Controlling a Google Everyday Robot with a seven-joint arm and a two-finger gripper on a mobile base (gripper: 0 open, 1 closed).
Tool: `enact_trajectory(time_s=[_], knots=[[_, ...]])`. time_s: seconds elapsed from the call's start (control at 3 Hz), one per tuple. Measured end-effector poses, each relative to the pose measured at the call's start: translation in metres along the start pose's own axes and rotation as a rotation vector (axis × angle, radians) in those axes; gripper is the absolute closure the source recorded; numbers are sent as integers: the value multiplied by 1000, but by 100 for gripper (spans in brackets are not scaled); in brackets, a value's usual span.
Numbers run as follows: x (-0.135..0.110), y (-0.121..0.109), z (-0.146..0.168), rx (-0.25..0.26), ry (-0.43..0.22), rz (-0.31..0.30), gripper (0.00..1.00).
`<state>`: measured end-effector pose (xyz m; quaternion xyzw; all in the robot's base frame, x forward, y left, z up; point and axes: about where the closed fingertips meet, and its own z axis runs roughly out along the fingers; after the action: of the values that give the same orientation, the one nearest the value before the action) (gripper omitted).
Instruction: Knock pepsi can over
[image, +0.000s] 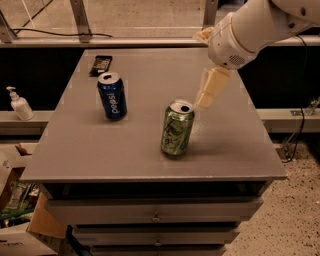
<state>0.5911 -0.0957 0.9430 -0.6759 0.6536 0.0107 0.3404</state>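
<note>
The blue pepsi can (112, 95) stands upright on the left part of the grey table (130, 145). A green can (177, 127) with a silver top stands upright near the table's middle. My gripper (206, 99) hangs from the white arm at the upper right, its cream finger (211, 87) pointing down, the tip just above and right of the green can's top. It is well to the right of the pepsi can and does not touch it.
A dark flat packet (101, 65) lies at the table's far left corner. A white pump bottle (19, 104) stands on a ledge to the left. Drawers sit below the tabletop. Cardboard boxes (20, 220) are on the floor at lower left.
</note>
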Motion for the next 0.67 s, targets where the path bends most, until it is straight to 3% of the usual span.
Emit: enact_trajectory(time_s=[0.67], knots=[[-1, 4, -19, -24, 17, 0, 0]])
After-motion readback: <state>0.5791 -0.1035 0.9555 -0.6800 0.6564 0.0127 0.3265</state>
